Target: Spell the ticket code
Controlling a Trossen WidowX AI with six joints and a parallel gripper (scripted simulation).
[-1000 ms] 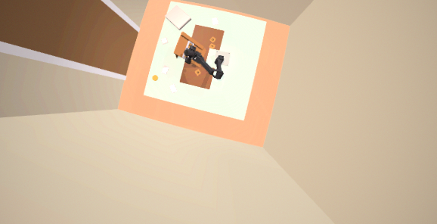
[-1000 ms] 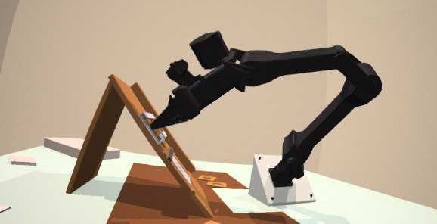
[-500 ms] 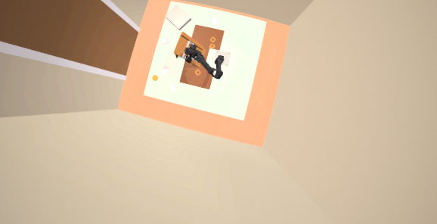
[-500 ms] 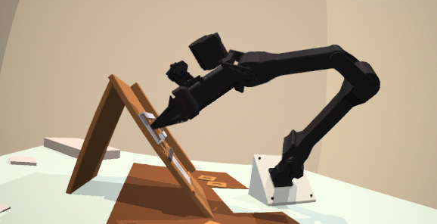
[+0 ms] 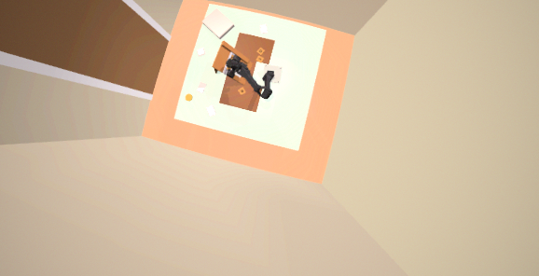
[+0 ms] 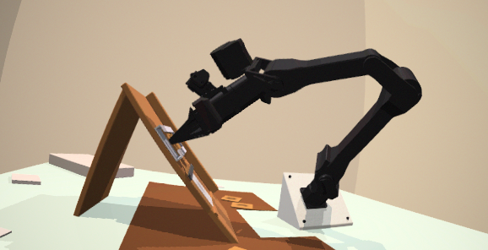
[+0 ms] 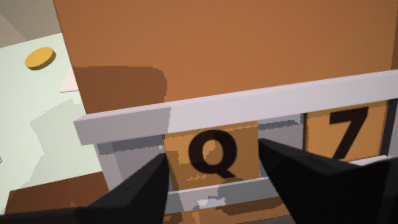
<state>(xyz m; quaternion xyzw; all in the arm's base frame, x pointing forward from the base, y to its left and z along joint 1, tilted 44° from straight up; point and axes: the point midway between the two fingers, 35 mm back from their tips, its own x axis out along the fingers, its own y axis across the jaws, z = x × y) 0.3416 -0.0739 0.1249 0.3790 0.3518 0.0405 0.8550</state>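
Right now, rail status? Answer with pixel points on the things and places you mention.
Jaws (image 5: pixel 228 72) (image 6: pixel 170 143) shut on Q tile (image 7: pixel 212 155), in the rail (image 7: pixel 240 107). 7 tile (image 7: pixel 345 131) to its right, gap between. Nothing visible blocking that gap; ticket code unreadable from here.

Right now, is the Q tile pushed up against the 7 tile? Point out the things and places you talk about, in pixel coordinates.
No, a gap of bare rail separates the Q tile (image 7: pixel 181 170) from the 7 tile (image 7: pixel 320 135).
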